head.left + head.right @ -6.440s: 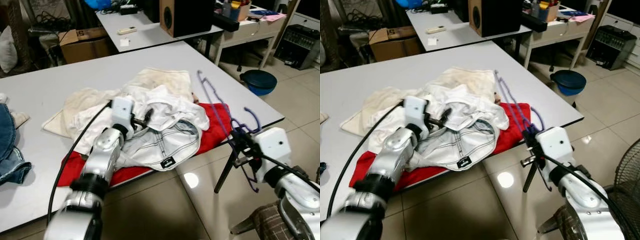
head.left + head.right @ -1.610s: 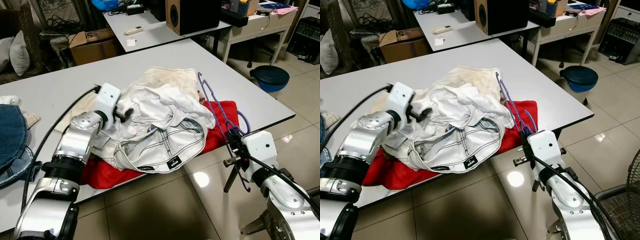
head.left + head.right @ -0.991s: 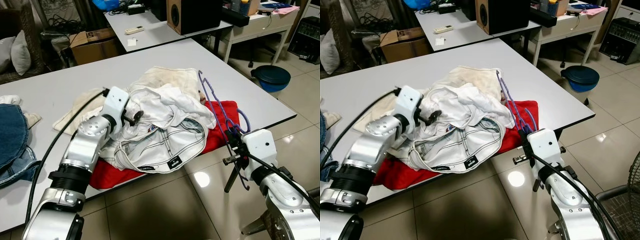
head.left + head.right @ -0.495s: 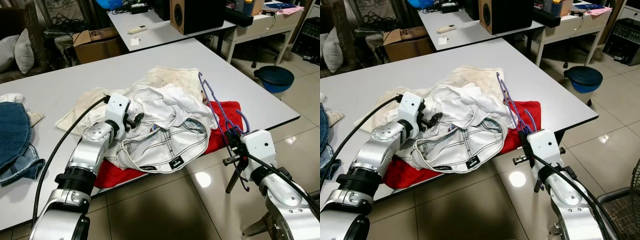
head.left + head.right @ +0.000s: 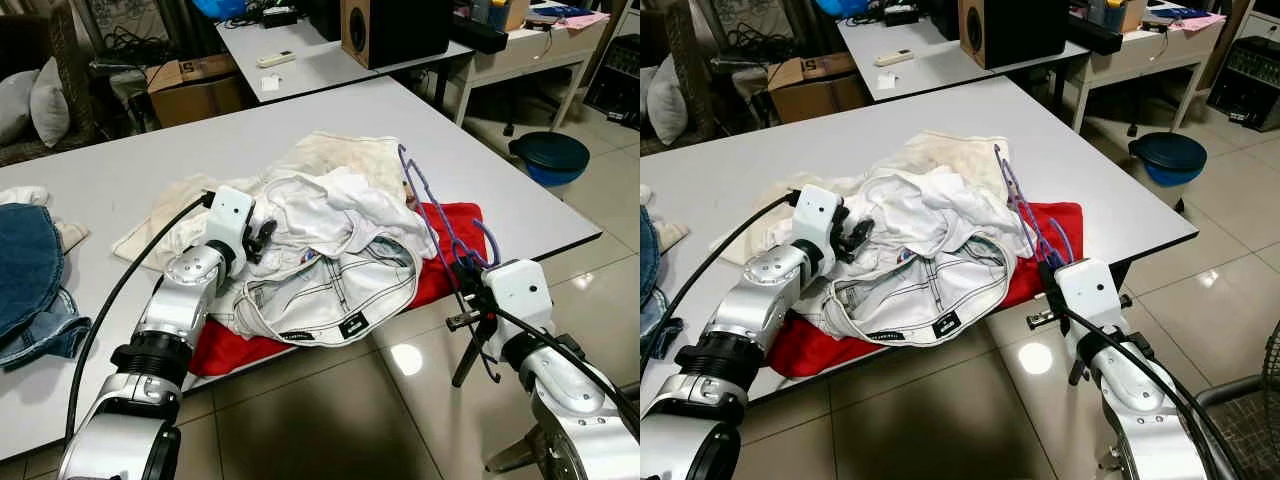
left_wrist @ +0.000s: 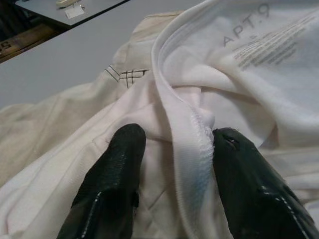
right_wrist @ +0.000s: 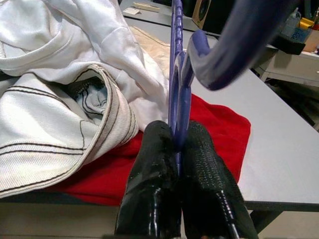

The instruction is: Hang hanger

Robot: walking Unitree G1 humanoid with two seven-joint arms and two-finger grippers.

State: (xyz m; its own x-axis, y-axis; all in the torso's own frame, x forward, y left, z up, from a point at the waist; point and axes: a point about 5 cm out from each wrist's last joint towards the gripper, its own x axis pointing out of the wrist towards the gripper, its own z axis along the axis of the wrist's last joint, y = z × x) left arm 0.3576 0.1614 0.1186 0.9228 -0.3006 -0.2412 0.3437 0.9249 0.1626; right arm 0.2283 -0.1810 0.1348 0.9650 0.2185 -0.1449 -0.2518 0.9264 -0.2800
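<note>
Since half a second ago our left tool [image 6: 172,149] has drawn back slightly on the pile, and its fingers [image 6: 107,191] now stand apart on either side of a ridge of the white T-shirt [image 5: 335,215], touching the cloth but not pinching it. Our right tool [image 7: 178,149] is at the desk's [image 5: 130,165] near edge, clamped tight on the purple hanger [image 5: 440,215], which rises tilted above the red garment [image 5: 450,240]. White jeans [image 5: 335,290] lie in front of the shirt, and a cream cloth [image 5: 345,155] behind it.
</note>
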